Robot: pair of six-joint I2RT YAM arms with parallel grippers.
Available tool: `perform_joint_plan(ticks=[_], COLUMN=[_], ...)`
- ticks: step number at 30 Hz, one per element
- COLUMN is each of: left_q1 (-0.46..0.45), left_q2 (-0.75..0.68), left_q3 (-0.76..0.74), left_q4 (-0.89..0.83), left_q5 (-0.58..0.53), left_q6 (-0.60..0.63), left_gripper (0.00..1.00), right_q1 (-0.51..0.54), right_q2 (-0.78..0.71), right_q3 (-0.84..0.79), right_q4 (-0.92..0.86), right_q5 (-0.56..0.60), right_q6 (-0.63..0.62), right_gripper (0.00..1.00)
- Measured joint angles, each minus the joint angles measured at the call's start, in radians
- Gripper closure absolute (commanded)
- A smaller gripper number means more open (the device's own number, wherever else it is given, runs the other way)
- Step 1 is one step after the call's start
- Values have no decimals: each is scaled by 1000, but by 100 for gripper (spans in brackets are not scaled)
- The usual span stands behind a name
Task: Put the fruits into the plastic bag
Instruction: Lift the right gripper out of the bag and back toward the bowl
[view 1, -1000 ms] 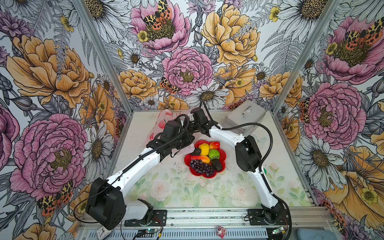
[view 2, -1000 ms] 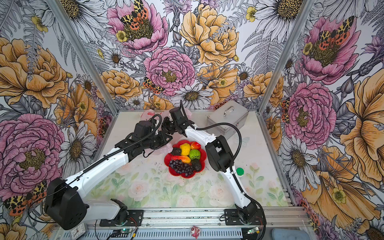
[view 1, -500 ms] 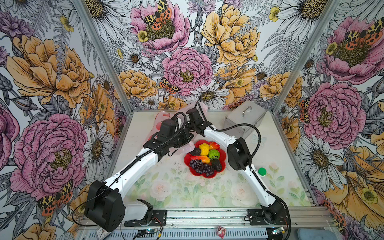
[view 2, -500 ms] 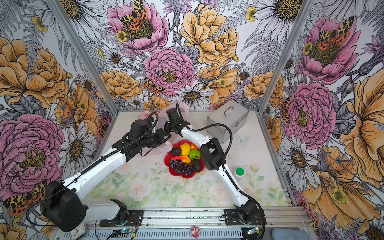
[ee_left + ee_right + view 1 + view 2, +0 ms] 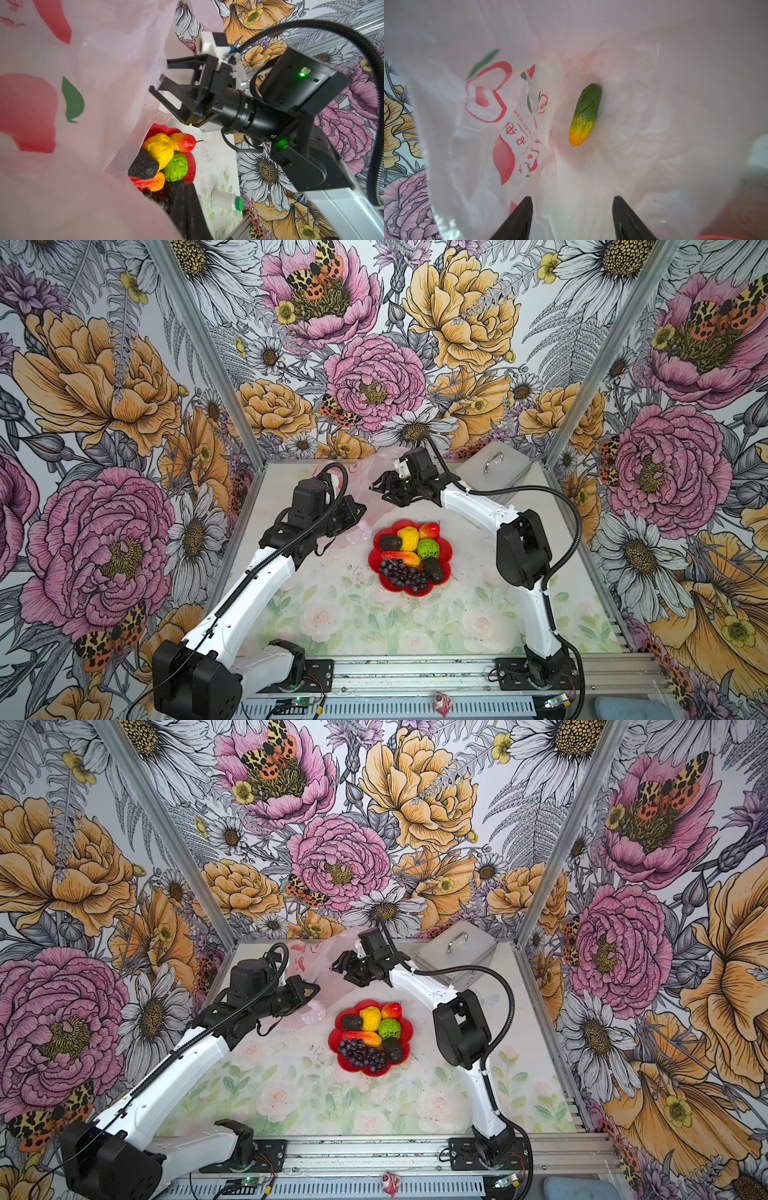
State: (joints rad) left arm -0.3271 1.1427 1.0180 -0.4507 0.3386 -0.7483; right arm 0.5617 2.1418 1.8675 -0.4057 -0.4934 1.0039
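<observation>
The pale pink plastic bag (image 5: 358,483) (image 5: 321,965) lies at the back of the table, its mouth held up. My left gripper (image 5: 360,508) (image 5: 189,209) is shut on the bag's edge. At the bag's mouth my right gripper (image 5: 380,489) (image 5: 572,209) stands open and empty. A green-orange cucumber (image 5: 585,114) lies inside the bag. On the red plate (image 5: 447,548) sit a yellow fruit (image 5: 408,538), a red-orange fruit (image 5: 430,529), a green ball (image 5: 428,548), two dark avocados (image 5: 389,542), an orange-red fruit (image 5: 404,558) and a grape bunch (image 5: 401,573).
A silver metal case (image 5: 494,468) stands at the back right, close behind the right arm. A white bottle with a green cap (image 5: 226,200) lies on the table beyond the plate in the left wrist view. Floral walls close in three sides.
My right gripper's jaws have opened wider at the bag's mouth, and the right arm's elbow has swung back to the right. The left arm has moved up and to the left.
</observation>
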Motion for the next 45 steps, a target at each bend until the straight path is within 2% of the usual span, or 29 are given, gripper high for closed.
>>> perform_joint_plan(ticks=[5, 11, 19, 24, 29, 34, 38, 40, 41, 45], left_q1=[40, 64, 72, 91, 119, 150, 169, 175, 176, 177], left_q2=[-36, -66, -90, -94, -96, -96, -96, -96, -95, -72], left_q3=[-25, -25, -25, -25, -25, -25, -25, -25, -24, 4], left_q4=[-41, -82, -119, -143, -172, -182, -183, -183, -183, -190], left_q5=[11, 15, 15, 19, 31, 46, 55, 56, 56, 55], left_q6=[16, 32, 42, 47, 60, 71, 73, 76, 77, 87], left_gripper=[100, 100, 100, 100, 100, 100, 100, 100, 100, 100], right_q1=[-18, -43, -72, -74, -77, -77, -77, -77, -77, -80], right_q2=[-108, -180, -83, -5, 42, 87, 99, 98, 97, 71], right_q3=[-52, -27, 211, 336, 376, 412, 426, 430, 430, 406], right_q4=[-96, -277, -478, -571, -619, -640, -647, -645, -646, -644], right_q5=[50, 147, 254, 304, 314, 313, 317, 330, 336, 378], right_q6=[-124, -363, -595, -671, -704, -708, -694, -689, -695, -686], right_gripper=[32, 22, 20, 22, 27, 44, 75, 95, 100, 100])
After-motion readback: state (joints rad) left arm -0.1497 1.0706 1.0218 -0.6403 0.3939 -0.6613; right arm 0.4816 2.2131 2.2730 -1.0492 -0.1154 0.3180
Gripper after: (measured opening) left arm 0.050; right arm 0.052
